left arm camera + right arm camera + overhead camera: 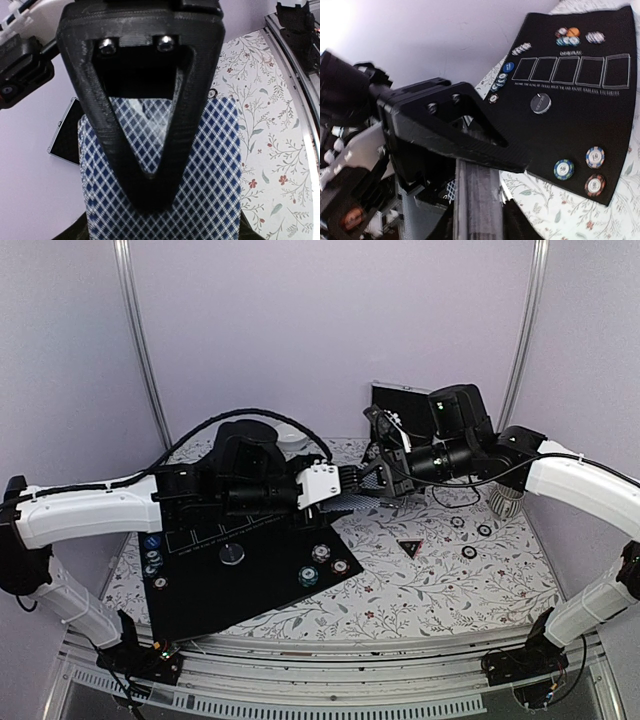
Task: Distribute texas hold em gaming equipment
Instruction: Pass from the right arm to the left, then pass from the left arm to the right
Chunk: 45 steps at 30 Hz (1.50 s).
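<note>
Left of frame: poker chips [151, 552] sit at the left edge of the black mat [220, 605]. The round grey button [232, 553] lies mid-mat, and three more chips [321, 558] lie near its right corner.

Centre: the left pincer [350, 480] and right pincer [384, 483] meet tip to tip above the floral worktop [440, 590]. The playing cards [210, 165], blue diamond backs, are in the air between them. The left pincer grips the cards, though I cannot tell how far it is open; the right pincer is open a little.

Right: the black-red triangular marker [410, 548] lies flat on the worktop, apart from the mat.
</note>
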Tool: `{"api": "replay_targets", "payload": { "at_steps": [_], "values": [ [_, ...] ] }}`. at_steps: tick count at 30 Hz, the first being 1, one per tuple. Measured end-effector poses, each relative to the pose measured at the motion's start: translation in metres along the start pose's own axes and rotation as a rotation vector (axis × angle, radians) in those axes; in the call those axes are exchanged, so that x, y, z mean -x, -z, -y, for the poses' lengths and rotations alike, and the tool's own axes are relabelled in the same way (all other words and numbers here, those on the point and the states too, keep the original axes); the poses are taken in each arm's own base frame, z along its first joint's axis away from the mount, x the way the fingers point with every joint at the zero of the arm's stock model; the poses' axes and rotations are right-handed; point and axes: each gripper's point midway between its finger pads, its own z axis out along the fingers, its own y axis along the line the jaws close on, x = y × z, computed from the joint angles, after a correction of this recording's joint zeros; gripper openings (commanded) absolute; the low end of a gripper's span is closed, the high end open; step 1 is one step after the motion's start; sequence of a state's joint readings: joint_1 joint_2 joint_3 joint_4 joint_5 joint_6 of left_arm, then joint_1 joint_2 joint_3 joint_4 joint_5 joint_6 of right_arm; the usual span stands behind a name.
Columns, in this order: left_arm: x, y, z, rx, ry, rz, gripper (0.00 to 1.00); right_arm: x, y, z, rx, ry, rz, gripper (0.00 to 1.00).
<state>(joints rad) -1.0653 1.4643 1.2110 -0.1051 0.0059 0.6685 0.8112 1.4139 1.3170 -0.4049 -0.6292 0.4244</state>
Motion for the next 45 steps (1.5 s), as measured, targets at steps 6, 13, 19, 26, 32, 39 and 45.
{"api": "replay_targets", "payload": {
  "at_steps": [6,13,19,26,32,39,45],
  "values": [
    [0.0,0.009,-0.003,-0.005,0.013,-0.006,0.4,-0.005,-0.001,-0.017,0.08,0.054,-0.017,0.63],
    [0.002,0.024,0.001,-0.061,0.032,-0.017,0.4,-0.014,0.007,-0.024,0.109,0.139,-0.011,0.85],
    [0.005,0.037,0.01,-0.141,0.061,-0.016,0.4,-0.002,0.028,-0.029,0.051,0.295,0.097,0.99],
    [0.004,0.061,0.012,-0.204,0.102,-0.017,0.4,-0.02,0.063,-0.031,-0.008,0.633,0.278,0.99],
    [0.006,0.068,0.014,-0.237,0.119,-0.028,0.4,-0.025,0.025,-0.024,0.017,0.832,0.242,0.99],
    [0.006,0.071,0.017,-0.264,0.125,-0.038,0.41,-0.027,-0.009,-0.025,0.04,0.979,0.191,0.99],
    [0.004,0.066,0.021,-0.289,0.131,-0.055,0.4,-0.019,-0.025,-0.045,0.056,1.07,0.205,1.0]
  ]
}}
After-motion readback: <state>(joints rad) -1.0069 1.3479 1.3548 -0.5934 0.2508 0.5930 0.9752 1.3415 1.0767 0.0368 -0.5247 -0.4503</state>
